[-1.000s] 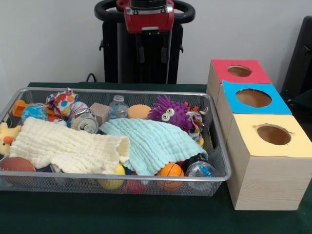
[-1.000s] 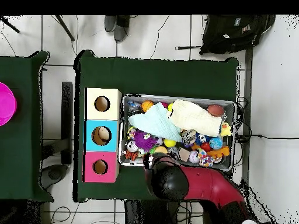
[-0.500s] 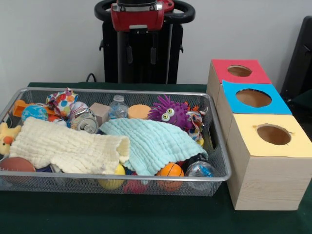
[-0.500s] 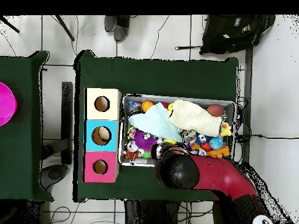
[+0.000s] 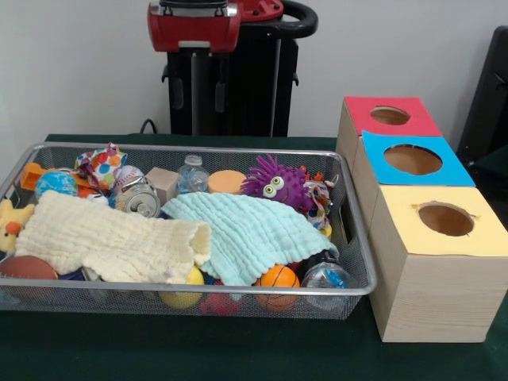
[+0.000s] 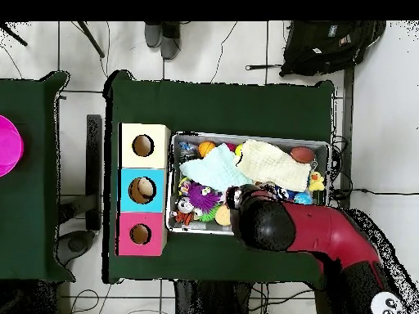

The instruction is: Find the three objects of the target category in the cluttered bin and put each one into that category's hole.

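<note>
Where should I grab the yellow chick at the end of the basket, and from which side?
Grip the yellow chick across its plush body, coming straight down from above. It sits against the cluttered bin end wall with the cream cloth crowding its other side, so side approaches look blocked.

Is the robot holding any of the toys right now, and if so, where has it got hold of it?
No. The gripper hangs above the basket with nothing between its fingers.
</note>
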